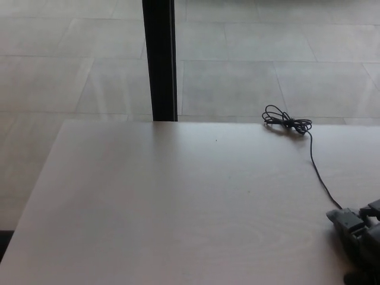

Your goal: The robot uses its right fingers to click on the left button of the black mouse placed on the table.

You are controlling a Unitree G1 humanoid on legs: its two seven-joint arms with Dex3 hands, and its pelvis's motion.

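Soft, even daylight, fairly bright; washed, low contrast overall. Floor tiles (pixel 249 77) beyond the tabletop (pixel 178 202) carry pale glare, strongest in the upper part. Tabletop surface shows a faint sheen, wood grain barely readable. Dark post (pixel 160 59) near black, no detail in it. Right hand (pixel 359 240) at lower right edge is murky and soft, outlines smeared. Thin cable (pixel 314 166) stays fairly crisp. Slight overall softness and grain.

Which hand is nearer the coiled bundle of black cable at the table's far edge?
Right. The right hand sits at the table's near right corner, at the near end of the thin black cable running to the coiled bundle. The left hand is not in view.
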